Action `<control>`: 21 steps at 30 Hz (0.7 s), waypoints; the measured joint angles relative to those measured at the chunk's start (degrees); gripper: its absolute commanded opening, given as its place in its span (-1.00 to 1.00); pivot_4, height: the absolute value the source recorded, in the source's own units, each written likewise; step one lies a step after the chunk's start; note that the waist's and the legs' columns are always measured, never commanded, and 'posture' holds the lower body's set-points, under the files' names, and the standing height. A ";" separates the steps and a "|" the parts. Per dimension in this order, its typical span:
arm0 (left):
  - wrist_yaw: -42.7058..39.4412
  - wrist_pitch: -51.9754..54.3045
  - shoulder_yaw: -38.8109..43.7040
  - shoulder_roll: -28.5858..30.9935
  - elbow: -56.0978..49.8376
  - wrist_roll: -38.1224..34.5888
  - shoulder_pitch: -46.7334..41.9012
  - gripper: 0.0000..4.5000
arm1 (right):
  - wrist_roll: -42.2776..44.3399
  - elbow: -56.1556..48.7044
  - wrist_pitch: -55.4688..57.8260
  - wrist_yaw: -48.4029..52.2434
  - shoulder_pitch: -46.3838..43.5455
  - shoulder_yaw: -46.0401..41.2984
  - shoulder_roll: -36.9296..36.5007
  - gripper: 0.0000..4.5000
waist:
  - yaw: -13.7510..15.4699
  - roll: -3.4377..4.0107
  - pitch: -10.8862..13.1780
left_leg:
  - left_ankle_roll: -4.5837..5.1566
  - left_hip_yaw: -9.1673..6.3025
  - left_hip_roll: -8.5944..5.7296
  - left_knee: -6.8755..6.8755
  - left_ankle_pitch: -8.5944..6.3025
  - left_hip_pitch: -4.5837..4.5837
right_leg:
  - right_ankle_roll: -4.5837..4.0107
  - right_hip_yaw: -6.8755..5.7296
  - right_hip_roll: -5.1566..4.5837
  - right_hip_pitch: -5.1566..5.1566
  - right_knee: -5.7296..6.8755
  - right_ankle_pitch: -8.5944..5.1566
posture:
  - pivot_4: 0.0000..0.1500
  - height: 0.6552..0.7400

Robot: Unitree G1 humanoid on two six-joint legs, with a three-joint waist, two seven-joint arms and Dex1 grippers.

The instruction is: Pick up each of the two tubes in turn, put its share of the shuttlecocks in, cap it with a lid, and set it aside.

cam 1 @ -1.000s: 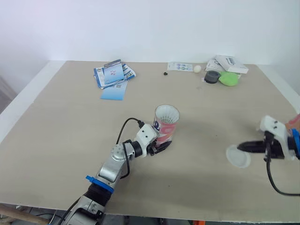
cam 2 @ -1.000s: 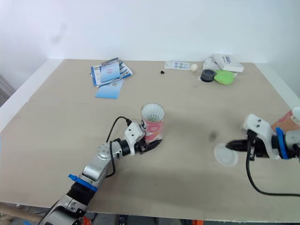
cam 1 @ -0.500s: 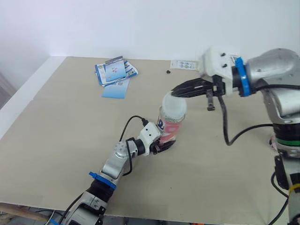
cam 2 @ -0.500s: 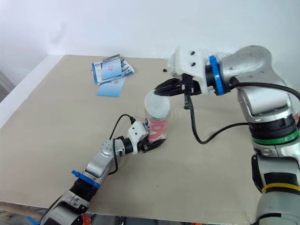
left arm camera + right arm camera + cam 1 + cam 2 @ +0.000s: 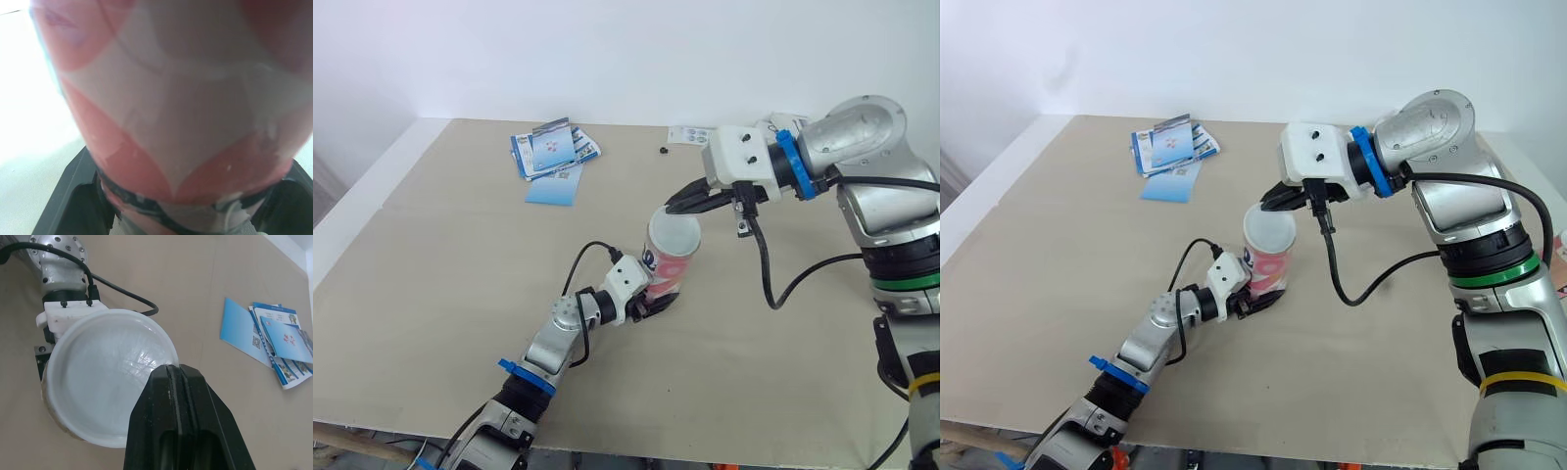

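Note:
A pink and white tube stands upright mid-table, and its patterned wall sits close in front of the left wrist camera. My left gripper is shut on the tube's base. A translucent white lid lies over the tube's mouth, tilted a little. My right gripper is shut on the lid's far rim, reaching in from the right. In the right wrist view the lid covers the tube's top, with the black fingertips pinched on its edge.
A stack of blue leaflets and a light blue card lie at the back left. A small black item and a white leaflet sit at the back, behind my right arm. My left arm's cable loops beside the tube.
My right arm has carried the lid from the table's right side to the tube and lowered it onto the mouth. The left gripper keeps hold of the tube. The camera has shifted.

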 measured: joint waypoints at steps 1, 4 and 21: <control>0.00 0.00 0.00 -0.03 0.02 0.02 0.00 0.25 | -0.35 0.04 -0.39 0.10 -0.05 0.15 0.00 -0.95 | 0.00 0.00 0.00 | 0.00 0.00 0.00 0.00 0.00 0.00 | 0.00 0.00 0.00 0.00 0.00 0.00 | 1.00 1.00; 0.00 -0.02 -0.14 -0.13 0.14 0.07 -0.09 0.25 | -1.66 0.04 -1.87 0.79 -0.07 0.34 0.00 -0.95 | 0.00 0.00 0.00 | 0.00 0.00 -0.01 0.01 0.00 -0.01 | 0.00 0.00 -0.01 0.01 0.00 0.00 | 1.00 1.00; 0.03 -0.01 -0.59 -0.18 0.35 0.14 -0.38 0.25 | -6.13 -0.96 -4.93 2.48 -0.03 2.41 -0.02 -0.95 | 0.02 0.01 -0.01 | 0.00 -0.04 -0.05 0.04 0.00 -0.01 | 0.00 0.00 -0.07 0.03 0.01 0.01 | 1.00 1.00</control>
